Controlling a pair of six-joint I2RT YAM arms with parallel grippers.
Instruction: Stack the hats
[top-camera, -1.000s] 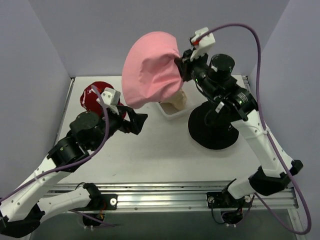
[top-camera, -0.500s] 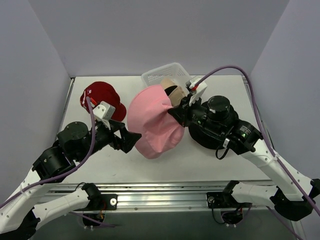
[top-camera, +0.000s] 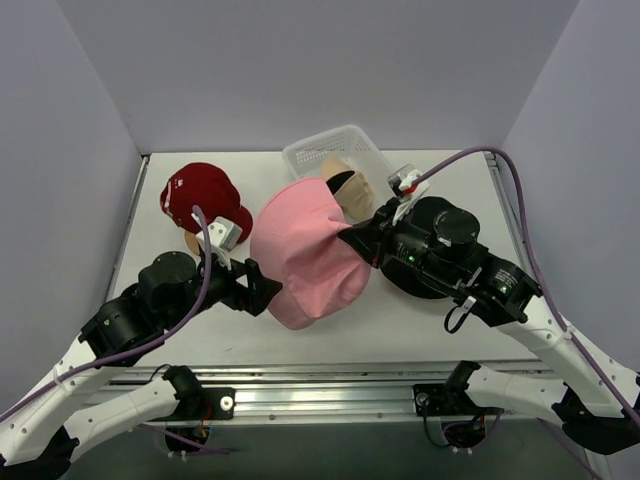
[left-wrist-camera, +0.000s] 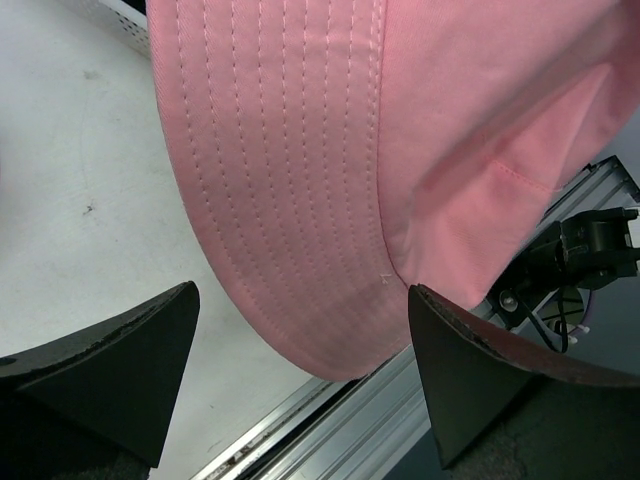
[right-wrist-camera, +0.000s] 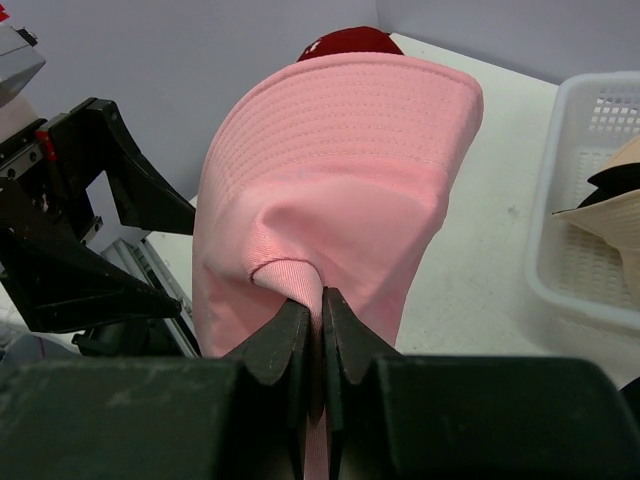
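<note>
far left at the back, a red cap (top-camera: 200, 195) with white marks sits on the table (top-camera: 400, 335). in front of it the left gripper (top-camera: 262, 288) has its jaws spread wide, and the brim of a pink cap (top-camera: 310, 265) hangs between them, not touching. the right gripper (top-camera: 352, 240) pinches that cap's crown fabric, holding it over mid table. this looks like a handover; next the left jaws need to close on the brim

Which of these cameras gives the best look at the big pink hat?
The top external view: nearly the whole pink hat shows, pinched by the right hand. The right wrist view shows its crown and stitched brim; the left wrist view only a brim close-up.
</note>
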